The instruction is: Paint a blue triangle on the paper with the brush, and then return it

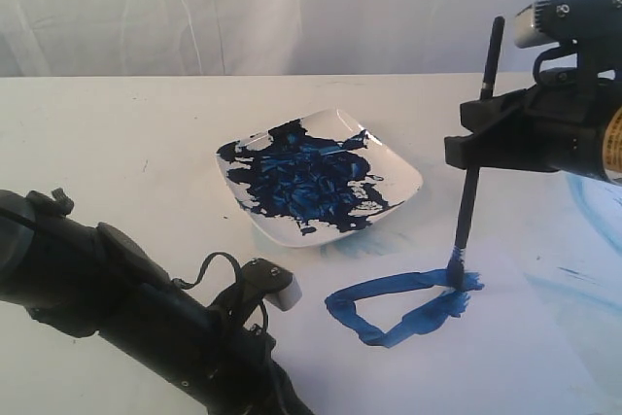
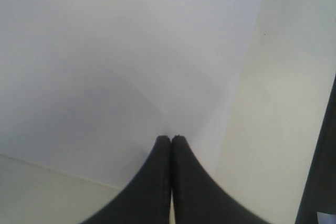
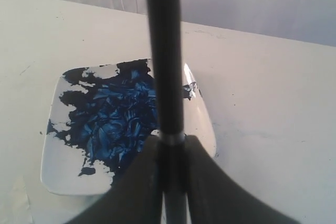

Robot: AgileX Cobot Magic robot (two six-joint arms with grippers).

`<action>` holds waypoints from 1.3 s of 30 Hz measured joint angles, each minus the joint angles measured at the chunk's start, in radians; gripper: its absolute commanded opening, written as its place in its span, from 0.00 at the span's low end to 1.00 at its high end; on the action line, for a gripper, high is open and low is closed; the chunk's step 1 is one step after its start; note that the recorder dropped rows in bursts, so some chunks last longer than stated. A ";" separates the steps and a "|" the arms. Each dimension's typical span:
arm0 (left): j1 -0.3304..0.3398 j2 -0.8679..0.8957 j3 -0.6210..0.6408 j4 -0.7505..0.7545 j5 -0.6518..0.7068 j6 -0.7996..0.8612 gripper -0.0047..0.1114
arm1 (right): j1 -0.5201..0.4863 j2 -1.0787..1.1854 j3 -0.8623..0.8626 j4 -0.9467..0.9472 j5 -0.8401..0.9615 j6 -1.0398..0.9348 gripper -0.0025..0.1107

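Left arm (image 1: 126, 308) fills the near foreground of the exterior view, black, w/ a cable loop (image 1: 219, 264) on top; its claw is at the bottom edge of that view. Left claw (image 2: 171, 139), per left wrist view: jaws pressed together, nothing between, pointing at the paper (image 2: 131, 51) near the sheet's edge, bare counter (image 2: 278, 103) alongside. Can't tell if the tips touch the sheet.

Right claw (image 1: 474, 138) grips the brush (image 1: 467, 211) approx mid-handle, jaws narrow around it. Brush is near upright w/ a slight tilt, handle top sticking up above the claw. Its bristles are down on the paper, touching the blue triangle (image 1: 389, 286) at the corner on the view's right, which looks smeared. Triangle outline is closed: thick dark strokes, white inside.

White dish (image 1: 408, 182) w/ dark-blue paint (image 1: 306, 182) sits on the counter just behind the triangle, apart from the brush.
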 measured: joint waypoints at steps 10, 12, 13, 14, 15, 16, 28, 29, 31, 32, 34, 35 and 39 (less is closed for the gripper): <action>0.000 0.000 0.000 0.000 0.000 0.000 0.04 | 0.000 -0.023 0.043 0.000 -0.033 0.046 0.02; 0.000 0.000 0.000 0.000 0.000 0.000 0.04 | 0.000 -0.023 0.045 0.000 -0.050 0.054 0.02; 0.000 0.000 0.000 0.000 0.000 0.000 0.04 | 0.000 -0.023 0.045 0.000 -0.057 0.059 0.02; 0.000 0.000 0.000 0.000 0.000 0.000 0.04 | 0.000 -0.023 0.045 0.000 -0.068 0.065 0.02; 0.000 0.000 0.000 0.000 0.000 0.000 0.04 | 0.000 -0.023 0.045 0.000 -0.074 0.073 0.02; 0.000 0.000 0.000 0.000 0.000 0.000 0.04 | 0.000 -0.023 0.046 0.000 -0.083 0.077 0.02; 0.000 0.000 0.000 0.000 0.000 0.000 0.04 | 0.000 -0.050 0.054 -0.039 -0.135 0.163 0.02; 0.000 0.000 0.000 0.000 0.000 0.000 0.04 | 0.000 -0.065 0.054 -0.055 -0.137 0.182 0.02; 0.000 0.000 0.000 0.000 0.000 0.000 0.04 | 0.000 -0.097 0.054 -0.086 -0.139 0.219 0.02; 0.000 0.000 0.000 0.000 0.000 0.000 0.04 | 0.000 -0.118 0.054 -0.105 -0.139 0.239 0.02; 0.000 0.000 0.000 0.000 0.000 0.000 0.04 | 0.000 -0.165 0.054 -0.139 -0.141 0.273 0.02; 0.000 0.000 0.000 0.000 0.000 0.000 0.04 | 0.000 -0.189 0.054 -0.155 -0.141 0.291 0.02; 0.000 0.000 0.000 0.000 0.000 0.000 0.04 | 0.000 -0.278 0.054 -0.183 -0.143 0.322 0.02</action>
